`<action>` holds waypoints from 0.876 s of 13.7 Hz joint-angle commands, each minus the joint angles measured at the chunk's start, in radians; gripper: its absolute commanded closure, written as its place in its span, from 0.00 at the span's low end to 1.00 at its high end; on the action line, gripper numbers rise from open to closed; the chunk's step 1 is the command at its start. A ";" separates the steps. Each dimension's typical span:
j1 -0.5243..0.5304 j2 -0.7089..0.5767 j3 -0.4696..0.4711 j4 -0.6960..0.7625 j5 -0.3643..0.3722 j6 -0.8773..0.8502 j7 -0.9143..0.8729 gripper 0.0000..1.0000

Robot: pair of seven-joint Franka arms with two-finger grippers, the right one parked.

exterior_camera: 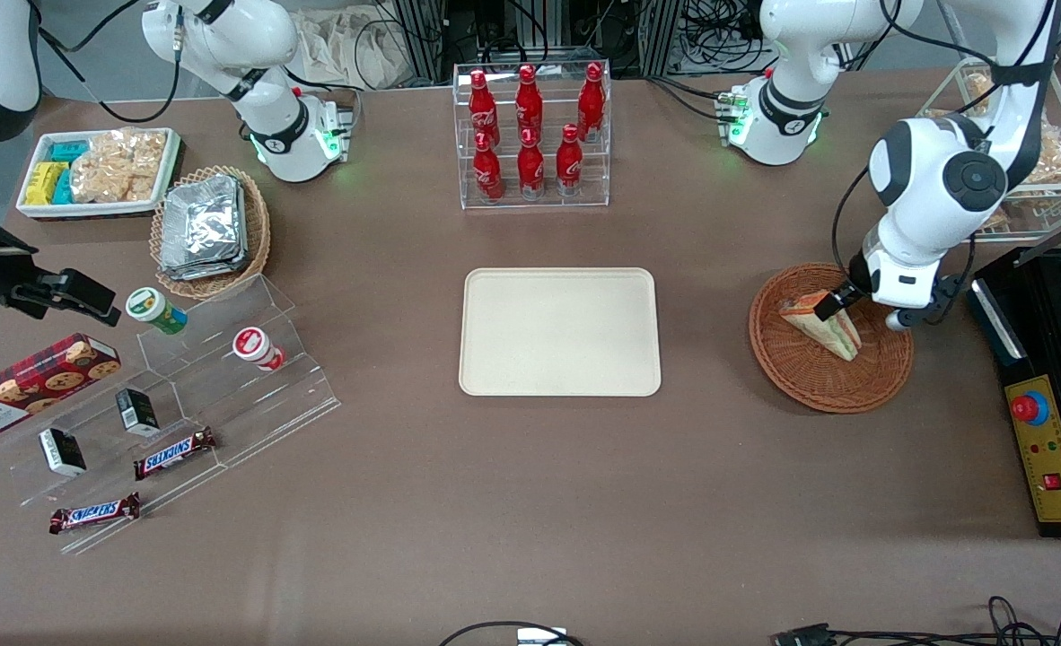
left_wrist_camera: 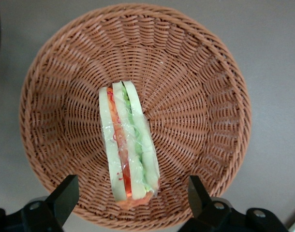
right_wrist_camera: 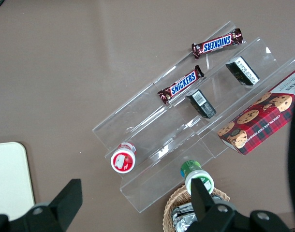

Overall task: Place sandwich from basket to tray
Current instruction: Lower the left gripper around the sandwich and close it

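left arm [exterior_camera: 934,179]: white shell, black joints | gripper [left_wrist_camera: 130,203]: 2 black fingers

The basket [left_wrist_camera: 196,87] is reddish-brown woven wicker, its strands radiating from the middle and ringed at the rim. In it lies the sandwich [left_wrist_camera: 129,150]: pale white bread in stripes with orange, red and green filling, under glossy clear wrap. The pincer [left_wrist_camera: 130,198], above the basket, has black fingers [left_wrist_camera: 65,195]; the arm carrying it is white with black joints. The tray [exterior_camera: 559,331] is plain cream-beige. The desk [exterior_camera: 495,502] is a flat, dull brown. The bottles [exterior_camera: 528,126] in the clear rack are bright red with white lettering.
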 commanded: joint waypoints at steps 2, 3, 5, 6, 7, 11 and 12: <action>0.004 0.021 -0.005 -0.055 0.006 0.092 -0.026 0.00; 0.004 0.028 -0.005 -0.064 0.006 0.111 -0.028 0.00; 0.004 0.050 -0.005 -0.072 0.006 0.137 -0.029 0.00; 0.008 0.059 -0.005 -0.074 0.006 0.146 -0.029 0.00; 0.009 0.064 -0.005 -0.072 0.006 0.148 -0.029 0.00; 0.010 0.085 -0.003 -0.071 0.006 0.168 -0.029 0.02; 0.010 0.096 -0.003 -0.071 0.006 0.175 -0.029 0.06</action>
